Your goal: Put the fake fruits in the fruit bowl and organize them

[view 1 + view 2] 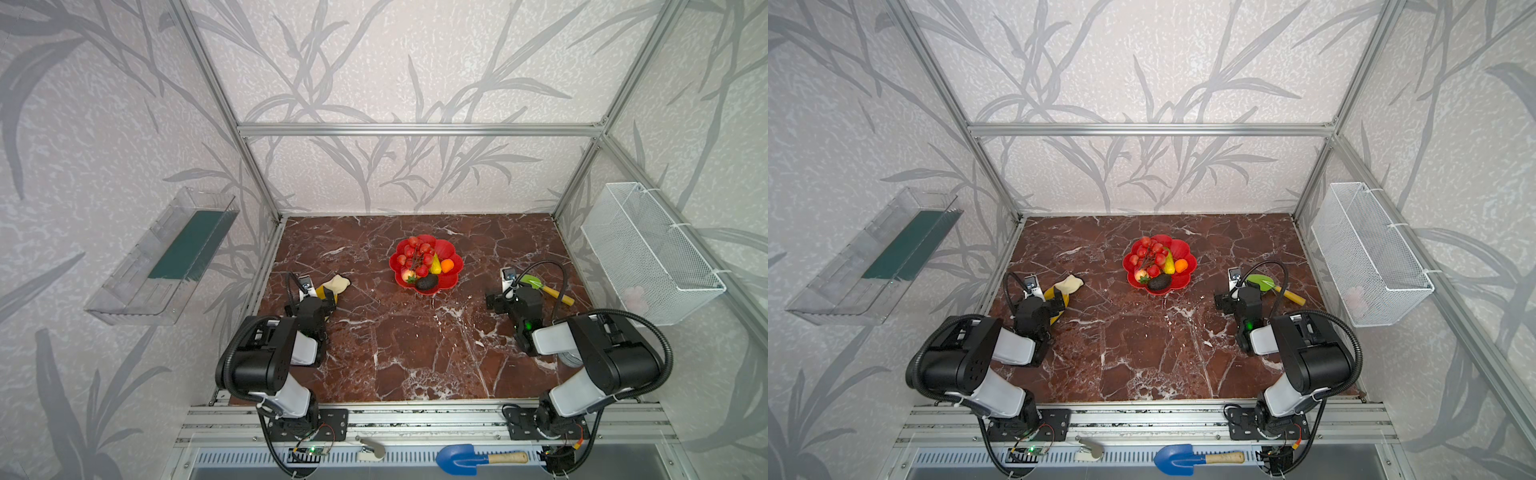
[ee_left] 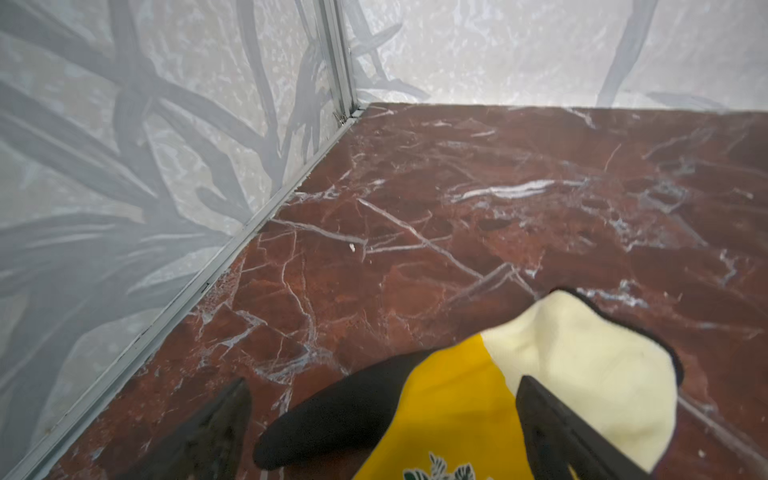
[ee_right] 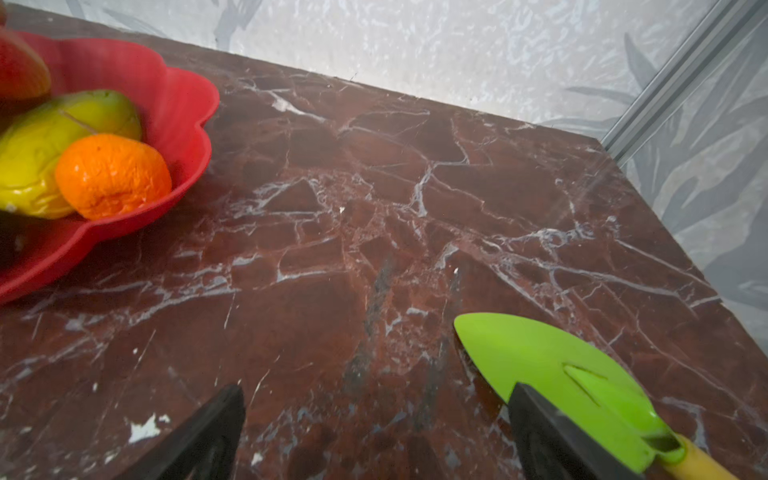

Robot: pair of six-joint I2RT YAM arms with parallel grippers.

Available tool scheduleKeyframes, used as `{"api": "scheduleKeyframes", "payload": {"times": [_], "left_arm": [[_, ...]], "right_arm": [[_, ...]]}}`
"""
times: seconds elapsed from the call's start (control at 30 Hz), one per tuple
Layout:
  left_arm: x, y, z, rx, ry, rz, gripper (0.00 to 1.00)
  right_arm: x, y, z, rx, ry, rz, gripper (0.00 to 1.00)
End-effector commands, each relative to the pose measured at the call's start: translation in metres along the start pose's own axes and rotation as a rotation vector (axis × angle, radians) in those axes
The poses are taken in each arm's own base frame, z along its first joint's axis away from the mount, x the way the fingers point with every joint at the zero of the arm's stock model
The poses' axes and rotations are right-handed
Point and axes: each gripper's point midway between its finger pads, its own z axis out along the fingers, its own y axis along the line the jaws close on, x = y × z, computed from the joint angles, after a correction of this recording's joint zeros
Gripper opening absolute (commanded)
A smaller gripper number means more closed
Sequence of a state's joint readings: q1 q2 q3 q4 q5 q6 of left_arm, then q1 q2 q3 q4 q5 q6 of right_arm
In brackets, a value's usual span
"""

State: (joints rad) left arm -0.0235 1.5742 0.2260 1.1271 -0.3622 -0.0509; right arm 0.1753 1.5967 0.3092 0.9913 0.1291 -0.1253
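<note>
The red scalloped fruit bowl (image 1: pixel 448 248) (image 1: pixel 1180 248) sits mid-table in both top views. Inside it lie a bunch of cherry tomatoes (image 1: pixel 417 252), a green-yellow pear shape (image 1: pixel 435 265) (image 3: pixel 50 141), a small orange (image 1: pixel 447 265) (image 3: pixel 112 176), a dark avocado (image 1: pixel 427 283) and a red-yellow peach (image 1: pixel 407 274). My left gripper (image 1: pixel 316 295) (image 2: pixel 384 386) is open, low at the table's left, with a yellow-and-cream thing (image 2: pixel 457 399) below its fingers. My right gripper (image 1: pixel 512 291) (image 3: pixel 378 392) is open over bare table, to the right of the bowl.
The yellow-and-cream thing (image 1: pixel 337 284) lies left of the bowl. A green toy shovel (image 1: pixel 534 283) (image 3: pixel 552 365) with a yellow handle lies beside my right fingertip. A white wire basket (image 1: pixel 648 253) hangs on the right wall, a clear tray (image 1: pixel 166 257) on the left.
</note>
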Motion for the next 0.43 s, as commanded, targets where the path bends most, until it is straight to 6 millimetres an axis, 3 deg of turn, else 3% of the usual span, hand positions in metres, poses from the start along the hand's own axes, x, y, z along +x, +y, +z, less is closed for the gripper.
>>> {"api": "scheduleKeyframes", "payload": {"times": [0.0,0.13,0.3,0.4], "left_arm": [[-0.027,-0.005,0.011,0.007,-0.069,-0.048,0.99],[-0.024,-0.016,0.022,0.031,0.001,-0.003,0.99],[-0.026,-0.017,0.01,0.076,-0.066,-0.013,0.99],[-0.024,-0.021,0.022,0.061,0.009,0.01,0.99]], "right_arm": [[-0.031,-0.002,-0.001,-0.002,-0.129,-0.003,0.99],[-0.031,-0.004,-0.005,0.009,-0.146,0.004,0.99],[-0.031,-0.004,-0.004,0.012,-0.143,0.005,0.99],[-0.031,-0.004,-0.004,0.01,-0.146,0.004,0.99]]}}
